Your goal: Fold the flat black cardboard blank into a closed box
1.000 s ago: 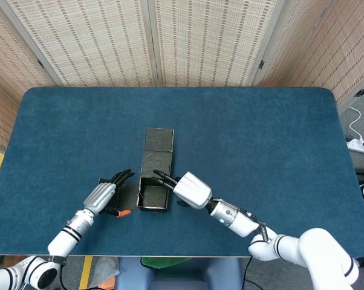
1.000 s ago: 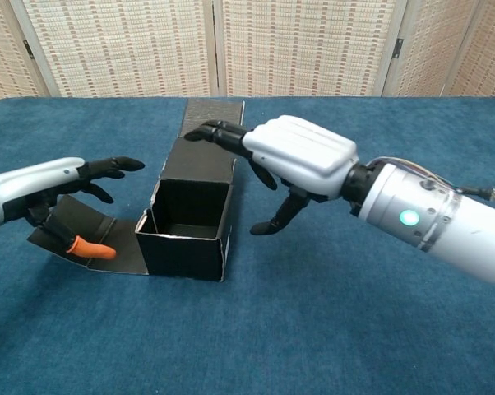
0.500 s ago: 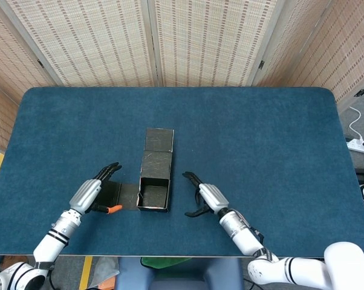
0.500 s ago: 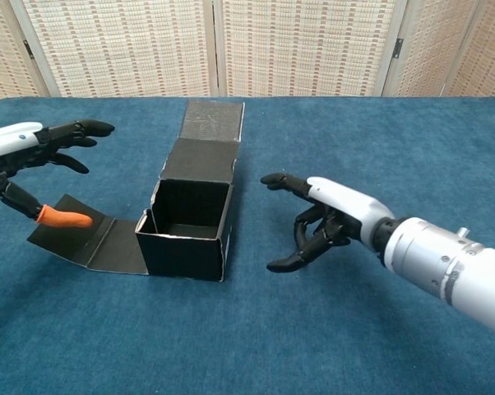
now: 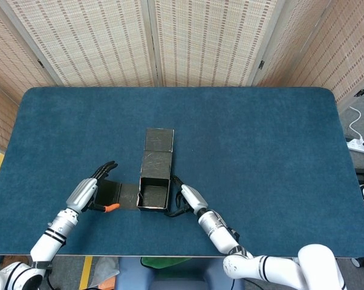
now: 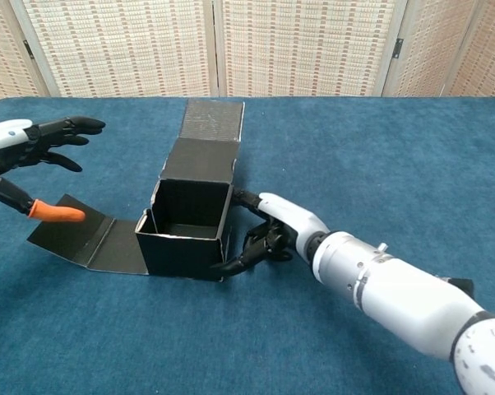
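Black box [image 5: 154, 181], blue table [image 5: 260, 139]

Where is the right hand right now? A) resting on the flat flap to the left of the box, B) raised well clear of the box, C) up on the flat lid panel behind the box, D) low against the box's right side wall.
D: in the chest view the right hand sits low against the right wall of the black box, fingers at its lower corner.

Half-folded black cardboard box [image 5: 154, 188] on blue desk [image 5: 260, 139], top open, flaps flat to rear and left; right hand [image 5: 189, 198] against its right wall; left hand [image 5: 90, 190] spread above left flap [image 5: 112, 193]
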